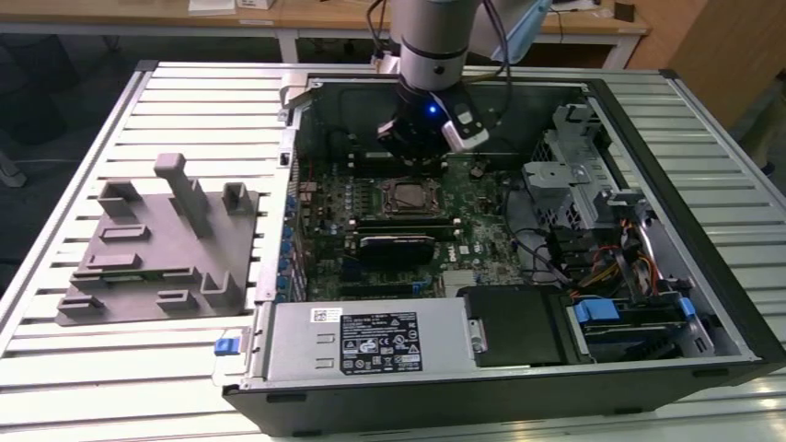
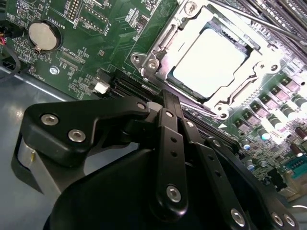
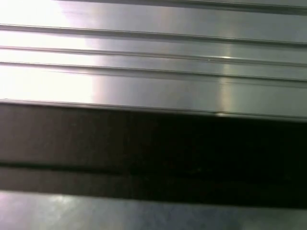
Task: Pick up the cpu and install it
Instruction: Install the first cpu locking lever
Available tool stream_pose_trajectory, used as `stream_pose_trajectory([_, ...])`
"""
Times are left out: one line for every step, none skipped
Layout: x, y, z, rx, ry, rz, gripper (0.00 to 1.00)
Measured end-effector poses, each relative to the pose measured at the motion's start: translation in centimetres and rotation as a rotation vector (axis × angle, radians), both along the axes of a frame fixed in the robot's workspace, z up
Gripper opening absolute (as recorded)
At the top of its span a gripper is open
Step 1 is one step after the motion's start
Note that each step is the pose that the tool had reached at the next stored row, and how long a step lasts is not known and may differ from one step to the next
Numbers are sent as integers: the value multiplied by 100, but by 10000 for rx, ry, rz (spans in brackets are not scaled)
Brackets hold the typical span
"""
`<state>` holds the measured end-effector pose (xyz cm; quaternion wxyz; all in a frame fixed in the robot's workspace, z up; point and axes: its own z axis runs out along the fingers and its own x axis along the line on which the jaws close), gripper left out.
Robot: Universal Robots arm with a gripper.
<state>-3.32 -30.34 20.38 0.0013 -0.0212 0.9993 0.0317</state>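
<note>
Cpu [image 2: 214, 61]: shiny silver metal top, glaring white. Socket frame [image 2: 158, 48]: bright polished metal. Motherboard [image 2: 91, 43]: green, slightly glossy. Gripper [image 2: 163, 158]: matt black links, steel bolts. Fixture [image 1: 154, 244]: matt grey plastic. Table [image 1: 74, 166]: ribbed, brushed metal. Case [image 1: 687, 230]: black rim.

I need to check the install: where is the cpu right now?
The cpu sits in the metal-framed socket on the green motherboard inside the open computer case; in the exterior view it lies just below the gripper, near the board's middle.
</note>
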Motion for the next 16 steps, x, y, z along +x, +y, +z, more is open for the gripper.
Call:
stream_pose_trajectory([5, 0, -6, 0, 2, 0, 11])
stream_pose_trajectory([10, 0, -13, 0, 4, 0, 11])
stream_pose_trajectory([14, 0, -20, 0, 7, 1, 11])
stream_pose_trajectory([18, 0, -28, 1, 9, 1, 11])
stream_pose_trajectory([21, 0, -35, 0, 11, 1, 11])
stream_pose_trajectory([25, 0, -42, -1, 13, 1, 11])
stream_pose_trajectory([27, 0, -49, -1, 15, 1, 11])
stream_pose_trajectory([29, 0, -54, -1, 18, 1, 11])
stream_pose_trajectory([31, 0, -58, -1, 18, 2, 11])
stream_pose_trajectory([33, 0, -62, 0, 18, 1, 11])
stream_pose_trajectory([33, 0, -63, -2, 19, 2, 11])
stream_pose_trajectory([33, 0, -63, -2, 19, 1, 11])
stream_pose_trajectory([33, 0, -63, -2, 19, 2, 11])
stream_pose_trajectory([33, 0, -60, -3, 19, 3, 11])
stream_pose_trajectory([34, 0, -54, 0, 18, 4, 11])
stream_pose_trajectory([34, 0, -44, 1, 18, 4, 11])
